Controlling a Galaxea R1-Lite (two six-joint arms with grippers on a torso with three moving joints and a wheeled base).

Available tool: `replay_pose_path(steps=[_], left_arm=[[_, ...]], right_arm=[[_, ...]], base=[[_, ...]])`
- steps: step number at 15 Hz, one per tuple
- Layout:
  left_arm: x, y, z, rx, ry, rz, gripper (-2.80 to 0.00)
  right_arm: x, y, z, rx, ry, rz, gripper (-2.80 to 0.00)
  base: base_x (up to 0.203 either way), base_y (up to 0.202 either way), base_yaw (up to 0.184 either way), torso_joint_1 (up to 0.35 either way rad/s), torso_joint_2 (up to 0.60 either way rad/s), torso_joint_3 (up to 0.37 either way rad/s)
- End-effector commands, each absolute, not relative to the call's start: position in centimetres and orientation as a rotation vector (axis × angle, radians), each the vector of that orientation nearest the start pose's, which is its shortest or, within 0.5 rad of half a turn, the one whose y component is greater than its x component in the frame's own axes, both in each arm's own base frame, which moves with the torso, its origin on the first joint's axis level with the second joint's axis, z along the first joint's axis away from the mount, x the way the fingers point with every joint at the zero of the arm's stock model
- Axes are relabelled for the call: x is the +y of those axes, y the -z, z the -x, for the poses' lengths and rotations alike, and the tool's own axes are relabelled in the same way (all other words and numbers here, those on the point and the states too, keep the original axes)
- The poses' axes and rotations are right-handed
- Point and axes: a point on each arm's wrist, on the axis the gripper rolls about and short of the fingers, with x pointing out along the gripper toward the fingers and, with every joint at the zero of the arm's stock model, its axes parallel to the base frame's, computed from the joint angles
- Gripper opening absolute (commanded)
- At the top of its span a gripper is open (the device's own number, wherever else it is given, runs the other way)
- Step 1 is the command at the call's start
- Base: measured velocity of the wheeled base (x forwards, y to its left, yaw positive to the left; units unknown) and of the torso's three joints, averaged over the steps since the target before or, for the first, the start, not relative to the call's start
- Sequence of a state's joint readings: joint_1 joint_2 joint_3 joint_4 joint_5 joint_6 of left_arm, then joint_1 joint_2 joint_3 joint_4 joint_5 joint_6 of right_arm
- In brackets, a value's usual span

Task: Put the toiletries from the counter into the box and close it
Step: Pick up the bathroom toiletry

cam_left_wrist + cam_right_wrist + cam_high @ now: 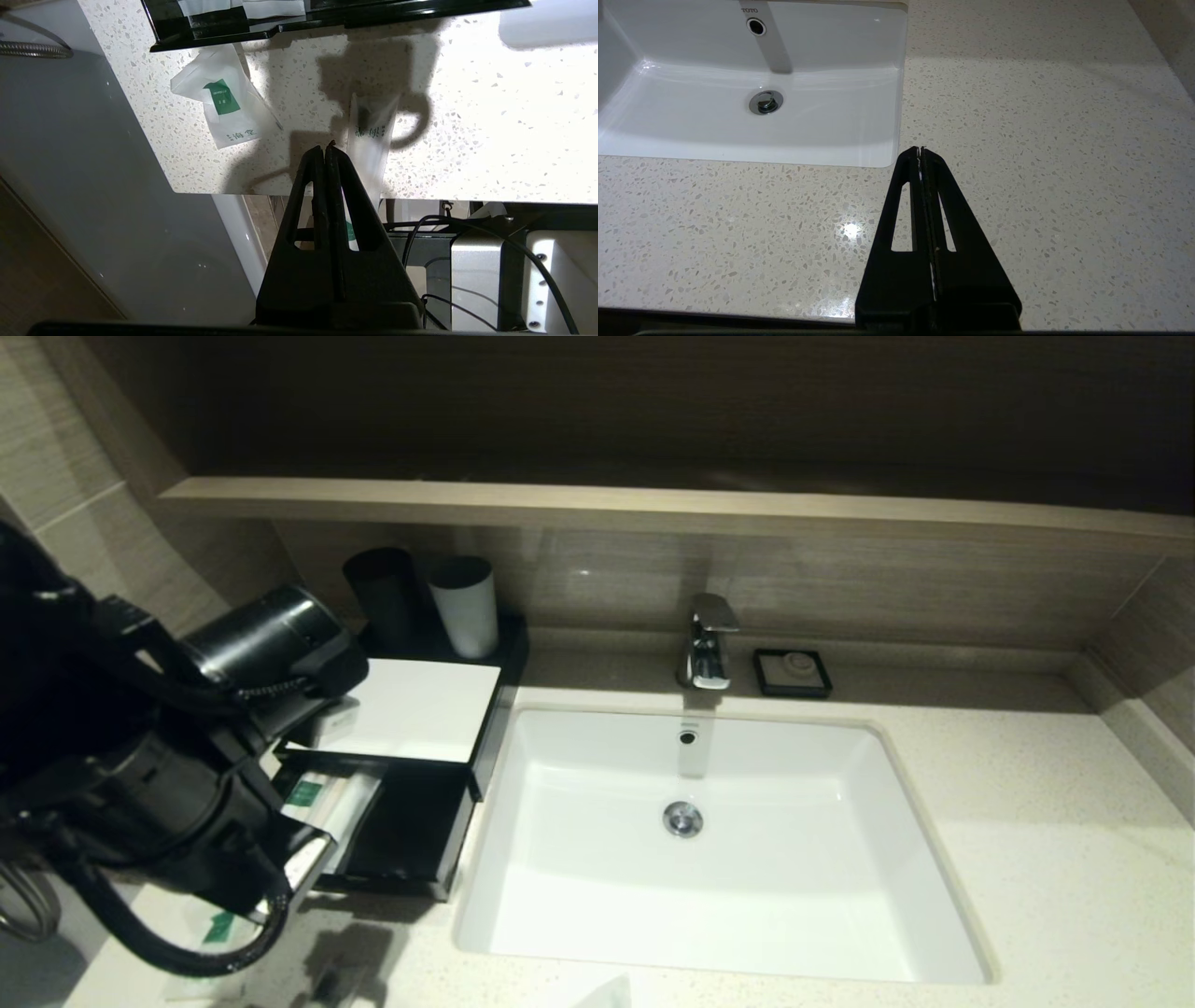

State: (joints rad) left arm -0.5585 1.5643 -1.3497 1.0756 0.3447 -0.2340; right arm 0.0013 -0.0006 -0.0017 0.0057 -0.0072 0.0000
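Toiletries left on the desk, drawer open

Nearest, at the desk's front edge: long slim sleeve (371, 140) lying flat, one end overhanging the edge. Left gripper (327, 148) hanging above the front edge just beside it, jaws pressed together, pinching nothing. Farther in: white sachet (224, 105) with a green mark, flat on the speckled desk (490, 140), apart from the sleeve and just short of the drawer's front lip.

Beyond that: box (411, 709) at the left of the basin (709, 840), black with a white top panel, its shallow drawer (401, 835) pulled out toward the front. More white packets (322, 798) already lying in the drawer's left part, one with a green mark. Left arm's dark bulk covering part of the box's left side.

Right gripper (921, 150) well above bare desk to the right of the basin, jaws pressed together, empty.

At the back: black cup (383, 593) and white cup (464, 605) behind the box, tap (707, 642), small black soap dish (793, 672), wood-look shelf (653, 509) above.
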Motion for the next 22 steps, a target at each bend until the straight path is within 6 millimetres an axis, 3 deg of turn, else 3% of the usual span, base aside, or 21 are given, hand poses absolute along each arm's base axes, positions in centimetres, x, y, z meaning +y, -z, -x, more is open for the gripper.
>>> replay_pose_path(steps=[1, 4, 9, 15, 22], left_arm=[[-10.8, -23.0, -19.2, 1.212, 0.03, -0.36, -2.8], [-9.9, -22.9, -17.6, 1.238, 0.076, -0.33, -2.8], [-6.9, -22.9, -12.3, 1.202, 0.162, -0.244, -2.8], [-3.3, -20.2, -6.0, 1.152, 0.173, -0.089, -2.8], [-2.0, -16.5, -3.6, 1.241, 0.162, -0.029, -2.8]], right_arm=[[0.0, -7.5, 2.3, 0.005, 0.006, 0.0, -2.8], [0.0, -7.5, 2.3, 0.005, 0.006, 0.0, -2.8], [0.0, -7.5, 2.3, 0.005, 0.006, 0.0, -2.8], [0.0, -7.5, 2.3, 0.005, 0.006, 0.0, -2.8], [0.0, -7.5, 2.3, 0.005, 0.005, 0.0, -2.8]], base=[[0.0, 0.0, 0.0, 0.0, 0.0, 0.0], [0.0, 0.0, 0.0, 0.0, 0.0, 0.0], [0.0, 0.0, 0.0, 0.0, 0.0, 0.0], [0.0, 0.0, 0.0, 0.0, 0.0, 0.0], [0.0, 0.0, 0.0, 0.0, 0.0, 0.0]])
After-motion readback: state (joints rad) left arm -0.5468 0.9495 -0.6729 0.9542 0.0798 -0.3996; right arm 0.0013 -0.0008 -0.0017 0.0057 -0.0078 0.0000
